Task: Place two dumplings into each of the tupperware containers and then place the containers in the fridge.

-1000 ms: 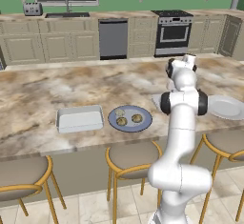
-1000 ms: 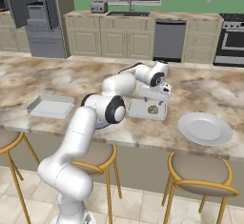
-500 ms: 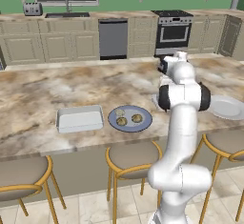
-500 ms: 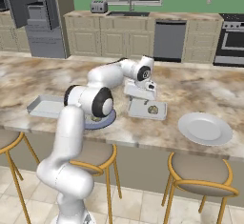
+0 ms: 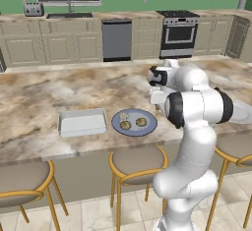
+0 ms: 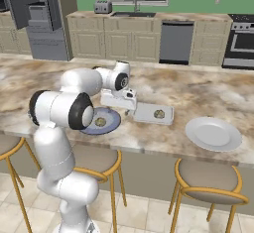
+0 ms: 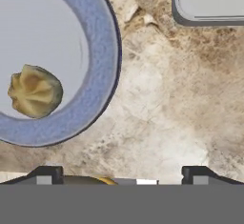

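Observation:
A round blue-grey plate (image 5: 134, 122) holds three dumplings (image 5: 141, 122) in the left base view. One empty tupperware container (image 5: 82, 123) lies to its left. In the right base view a second tupperware container (image 6: 155, 113) holds one dumpling (image 6: 159, 113), right of the plate (image 6: 113, 123). My gripper (image 6: 126, 107) hangs open and empty over the counter between plate and container. The hand view shows the plate's rim (image 7: 102, 61), one dumpling (image 7: 35, 90) on it, and a container corner (image 7: 209, 1). The fridge (image 6: 37, 14) stands open at the far left.
A white plate (image 6: 213, 133) lies on the island's right end. Bar stools (image 5: 135, 163) line the near side of the island. Across the aisle stand a dishwasher (image 5: 117, 39), an oven (image 5: 177, 36) and a sink counter (image 6: 134, 15).
My gripper has swung from above the right-hand container toward the blue plate, staying open. A dumpling lies in that container.

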